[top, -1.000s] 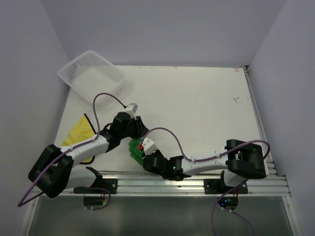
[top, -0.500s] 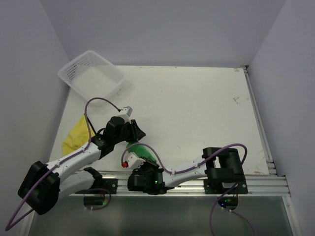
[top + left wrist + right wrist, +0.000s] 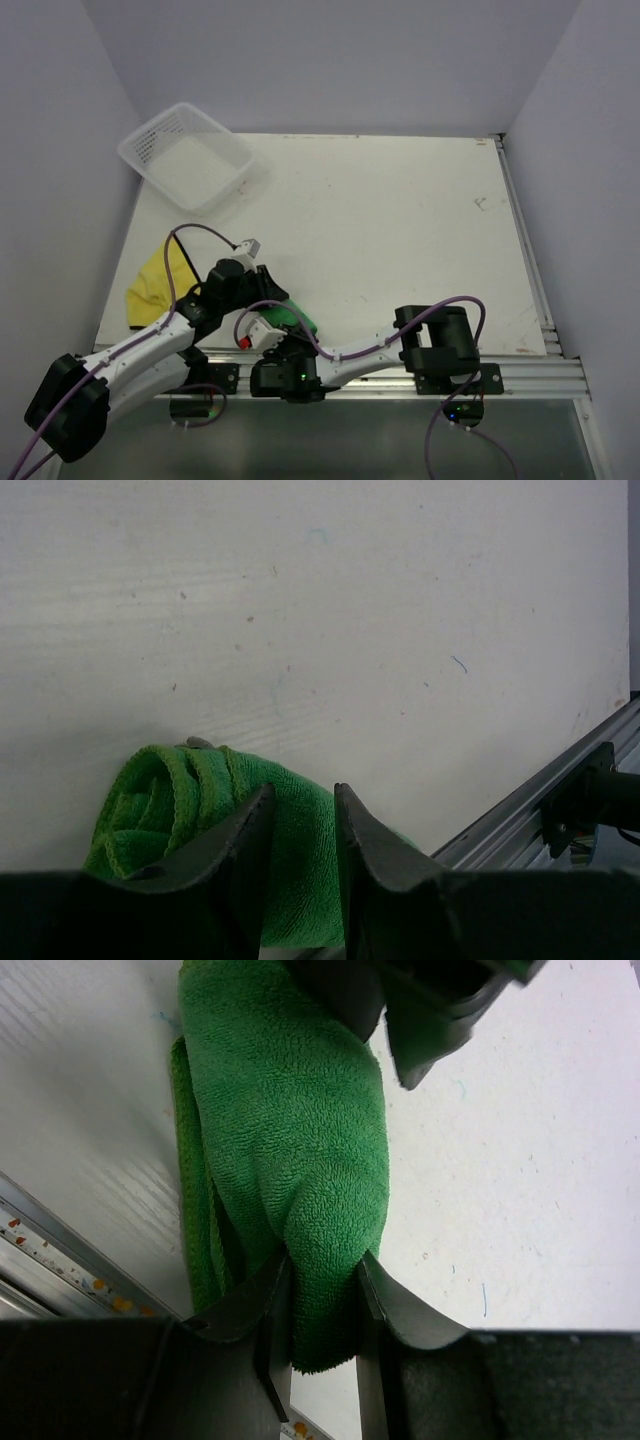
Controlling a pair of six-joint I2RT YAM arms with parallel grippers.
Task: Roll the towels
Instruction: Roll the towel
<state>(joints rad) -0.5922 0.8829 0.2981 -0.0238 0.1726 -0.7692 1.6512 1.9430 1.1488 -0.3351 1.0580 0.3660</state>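
No text, label or number can be read anywhere.

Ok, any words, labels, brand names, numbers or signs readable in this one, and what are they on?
None: no text can be read in any view.
The white mesh basket, green towel, yellow towel, left arm and right arm show no label or print.
The faint marks on the table are scuffs, not characters.
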